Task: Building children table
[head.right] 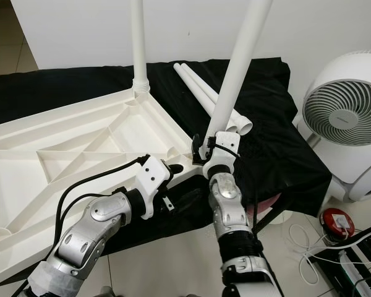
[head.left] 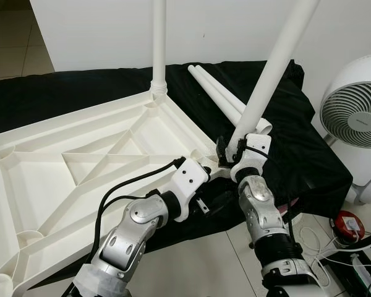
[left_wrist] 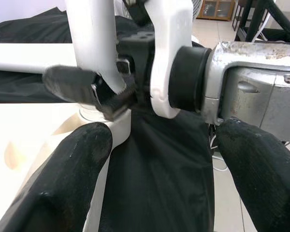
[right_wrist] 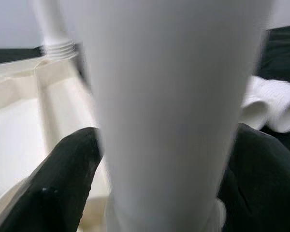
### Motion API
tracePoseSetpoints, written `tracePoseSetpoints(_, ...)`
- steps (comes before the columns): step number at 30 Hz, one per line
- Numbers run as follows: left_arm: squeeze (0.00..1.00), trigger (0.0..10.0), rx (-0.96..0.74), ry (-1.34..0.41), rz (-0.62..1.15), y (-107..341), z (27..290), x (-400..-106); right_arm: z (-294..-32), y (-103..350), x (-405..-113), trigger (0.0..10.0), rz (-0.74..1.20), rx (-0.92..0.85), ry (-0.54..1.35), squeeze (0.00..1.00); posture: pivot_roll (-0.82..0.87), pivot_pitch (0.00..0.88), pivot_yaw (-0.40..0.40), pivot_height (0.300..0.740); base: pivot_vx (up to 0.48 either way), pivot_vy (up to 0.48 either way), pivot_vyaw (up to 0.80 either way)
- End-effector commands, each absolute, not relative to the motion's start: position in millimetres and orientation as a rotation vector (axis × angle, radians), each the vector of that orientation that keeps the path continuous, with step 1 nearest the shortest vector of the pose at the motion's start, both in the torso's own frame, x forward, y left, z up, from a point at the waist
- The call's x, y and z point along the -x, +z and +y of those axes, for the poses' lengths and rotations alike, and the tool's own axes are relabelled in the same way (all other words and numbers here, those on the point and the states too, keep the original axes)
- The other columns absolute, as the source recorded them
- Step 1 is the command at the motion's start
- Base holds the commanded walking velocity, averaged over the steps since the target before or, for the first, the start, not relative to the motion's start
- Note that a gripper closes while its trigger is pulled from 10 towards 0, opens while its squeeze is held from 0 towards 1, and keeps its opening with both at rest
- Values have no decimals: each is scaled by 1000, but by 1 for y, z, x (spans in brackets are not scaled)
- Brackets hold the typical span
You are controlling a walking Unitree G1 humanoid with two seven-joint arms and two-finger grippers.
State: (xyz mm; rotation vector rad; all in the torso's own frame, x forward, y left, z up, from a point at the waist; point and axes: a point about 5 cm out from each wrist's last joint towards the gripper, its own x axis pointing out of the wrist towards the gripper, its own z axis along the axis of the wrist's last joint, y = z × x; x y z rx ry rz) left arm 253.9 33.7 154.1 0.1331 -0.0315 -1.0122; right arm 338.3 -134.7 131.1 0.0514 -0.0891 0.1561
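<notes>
One long white leg (head.left: 269,74), probably light, stiff and slick, leans over the upturned tabletop (head.left: 80,167) corner, pinched low by the right gripper (head.left: 232,150), a sound hold, while the left gripper (left_wrist: 150,159) waits spread beside it

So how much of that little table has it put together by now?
One leg already stands upright in the far corner of the upturned white tabletop. In hand: the right gripper clamps a second leg, tilted, at the near corner socket, with the left gripper open beside it. Left: two more legs lie on the black cloth.
</notes>
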Motion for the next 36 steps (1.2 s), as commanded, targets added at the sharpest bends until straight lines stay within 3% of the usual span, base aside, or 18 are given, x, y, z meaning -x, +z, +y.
tracePoseSetpoints(1, 0, 10000, -141, -986, -14, 150, 34, -255, -138, 131, -340, 10000, -84, -32, 238, 0, -3, 0, -62, 740, 0, 0, 0)
tracePoseSetpoints(7, 0, 10000, -145, -989, -18, 152, 34, -256, -159, 133, -341, 10000, -66, 97, 436, 0, -3, 6, -55, 740, 0, 0, 0)
tracePoseSetpoints(17, 0, 10000, -152, -1033, 23, 147, 32, -252, -180, 143, -348, 10000, -54, 223, 592, 0, 4, 12, -54, 740, 0, 0, 0)
tracePoseSetpoints(35, 0, 10000, -166, -943, 42, 140, 27, -264, -173, 136, -358, 10000, 5, 292, 729, 0, 13, 6, -55, 740, 0, 0, 0)
tracePoseSetpoints(36, 0, 10000, -161, -939, 43, 140, 27, -264, -173, 136, -358, 6706, 8, 290, 727, 0, 13, 4, -55, 740, 0, 0, 0)
